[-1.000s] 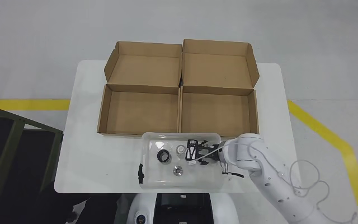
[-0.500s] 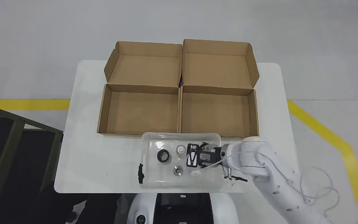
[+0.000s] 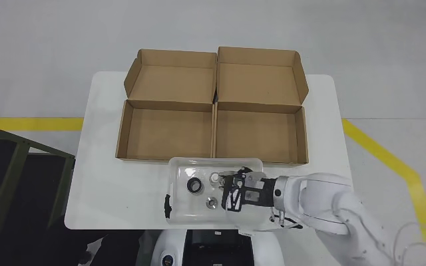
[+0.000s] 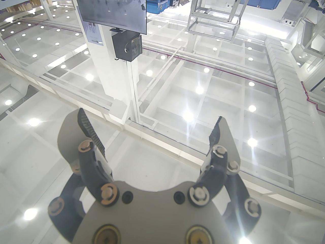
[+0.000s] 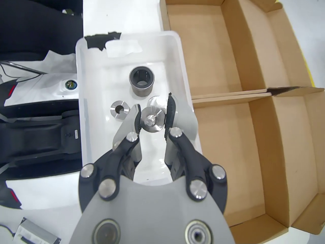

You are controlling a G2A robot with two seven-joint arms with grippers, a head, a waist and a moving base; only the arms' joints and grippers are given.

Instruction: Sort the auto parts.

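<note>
Right jaws pinched the silver disc point(image 5: 152, 122) over the white bin point(image 5: 81, 97), left jaws spread; I reckoned lift straight, clear the rim, then swing to a cardboard box point(image 5: 215, 51).

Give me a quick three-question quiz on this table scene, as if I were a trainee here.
1. True or false: both cardboard boxes are empty.
2. The right pincer, above the white bin, grips: A the silver disc part; B the black sleeve; C nothing.
3. Fill in: the jaws of the left pincer stand ____.
Key: 1 true; 2 A; 3 open.
</note>
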